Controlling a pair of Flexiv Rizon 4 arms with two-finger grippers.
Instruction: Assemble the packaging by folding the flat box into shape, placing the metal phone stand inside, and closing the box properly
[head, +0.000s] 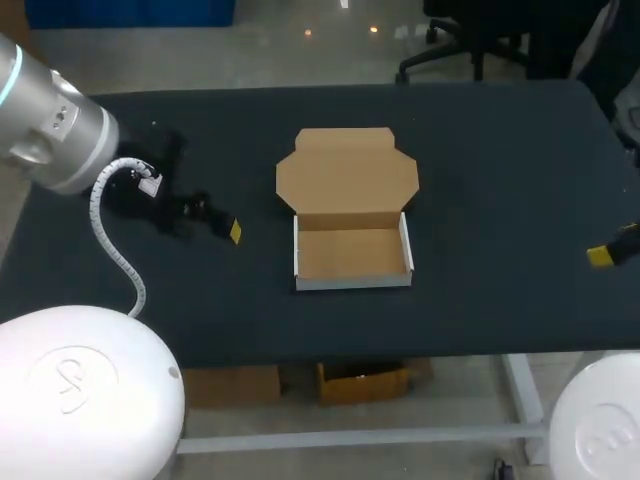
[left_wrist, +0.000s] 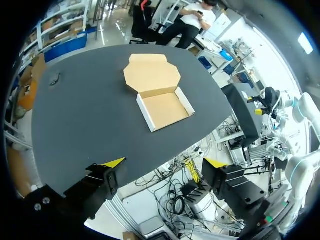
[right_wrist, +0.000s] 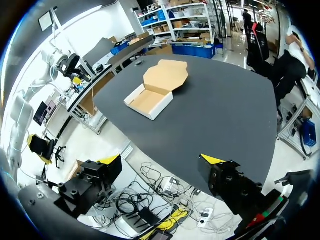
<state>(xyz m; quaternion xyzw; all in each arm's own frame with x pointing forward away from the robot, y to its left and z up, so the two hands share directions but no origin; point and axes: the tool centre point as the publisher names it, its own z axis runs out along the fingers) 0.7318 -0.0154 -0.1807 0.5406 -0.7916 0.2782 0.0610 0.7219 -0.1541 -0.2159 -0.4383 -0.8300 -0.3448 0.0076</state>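
The cardboard box (head: 350, 252) sits mid-table as a shallow tray with white outer walls. Its brown lid (head: 347, 172) lies open and flat behind it. The tray is empty, and the metal phone stand lies near the table's far left corner. My left gripper (head: 222, 222) hovers left of the box, open and empty. In the left wrist view the box (left_wrist: 165, 107) lies well ahead of my open left gripper (left_wrist: 165, 162). My right gripper (head: 605, 252) shows one yellow tip at the table's right edge. From the right wrist the box (right_wrist: 147, 100) is far ahead of the open, empty right gripper (right_wrist: 160, 160).
The black table (head: 500, 180) spreads wide around the box. The small dark phone stand lies near the table's far left corner. My left arm's white cable (head: 110, 240) hangs over the table's left part.
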